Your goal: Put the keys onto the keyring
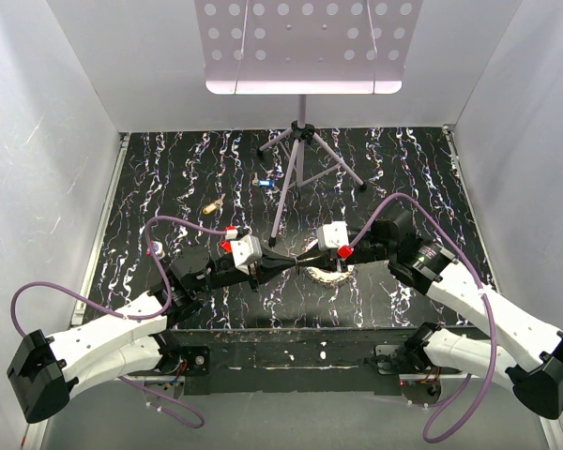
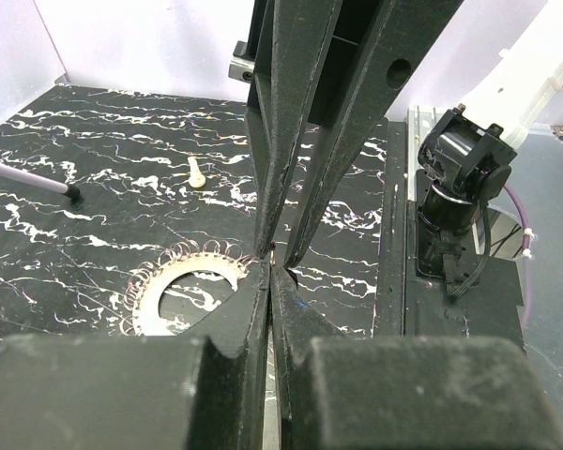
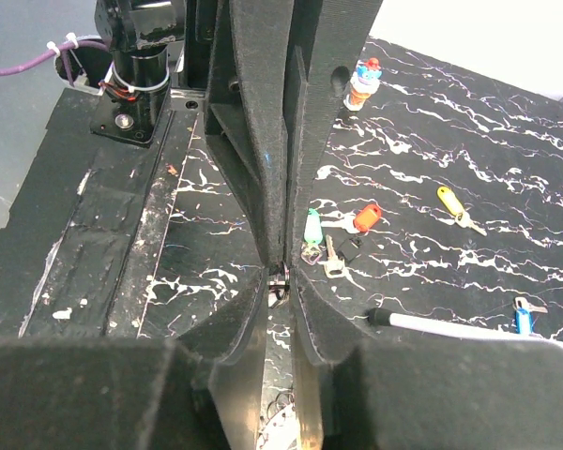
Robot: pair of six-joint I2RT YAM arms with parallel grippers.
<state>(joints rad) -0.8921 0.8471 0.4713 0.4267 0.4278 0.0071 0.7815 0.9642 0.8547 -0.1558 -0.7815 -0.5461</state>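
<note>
While meeting tip to tip well above the bench [image 2: 94,141], seems mid-way thru getting one key onto the ring. Left end effector [image 2: 270,267]: clamped fully shut, nothing clearly seen betw. pads. Right end effector [image 3: 281,277]: nearly closed, pinching a small metal bit, prob. a key [image 3: 280,284], too small to be sure. Keyring [image 2: 183,286]: flat on bench, well below the tips, no key visibly on it yet. Spares close by: green key [image 3: 311,228], red key [image 3: 368,217], silver key [image 3: 331,258]. Farther off: yellow key [image 3: 448,199], blue key [image 3: 521,314]. Next move, prob.: needs ring lifted or pinned, key hole lined up w/ ring wire, slow push.
</note>
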